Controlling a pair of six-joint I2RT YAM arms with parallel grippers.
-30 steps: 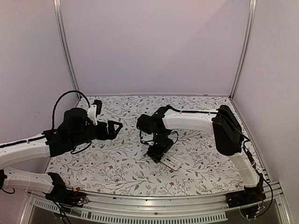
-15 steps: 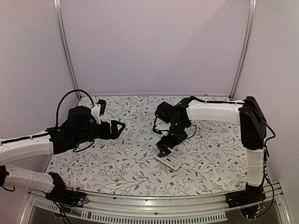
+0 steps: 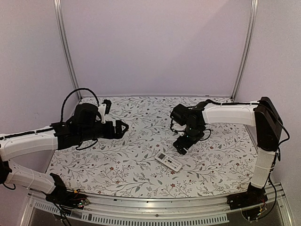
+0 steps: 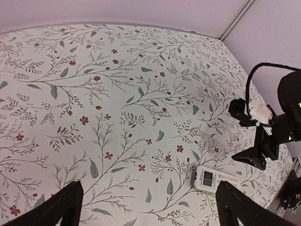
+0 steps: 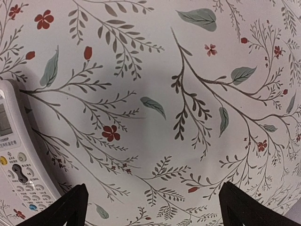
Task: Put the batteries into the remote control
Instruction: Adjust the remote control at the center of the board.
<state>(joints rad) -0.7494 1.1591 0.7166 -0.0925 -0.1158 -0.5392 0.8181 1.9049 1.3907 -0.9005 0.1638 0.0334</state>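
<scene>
The remote control [image 3: 169,162] lies flat on the flowered table, white front up, screen and buttons showing. It appears low right in the left wrist view [image 4: 214,179] and at the left edge of the right wrist view [image 5: 13,165]. My right gripper [image 3: 181,147] hangs open just right of and behind it, with nothing between its fingers [image 5: 155,212]. My left gripper [image 3: 123,128] hovers open well left of the remote, its fingers wide apart over bare cloth [image 4: 150,212]. The batteries are out of view.
The flowered cloth [image 3: 117,165] covers the whole table. Plain walls and metal posts [image 3: 66,52] close it in at the back and sides. The right arm's black wrist and cable [image 4: 263,127] show at the right of the left wrist view.
My right gripper has opened, lifted off the remote and drawn back to the right. The left gripper has edged slightly right. The remote has stayed in place.
</scene>
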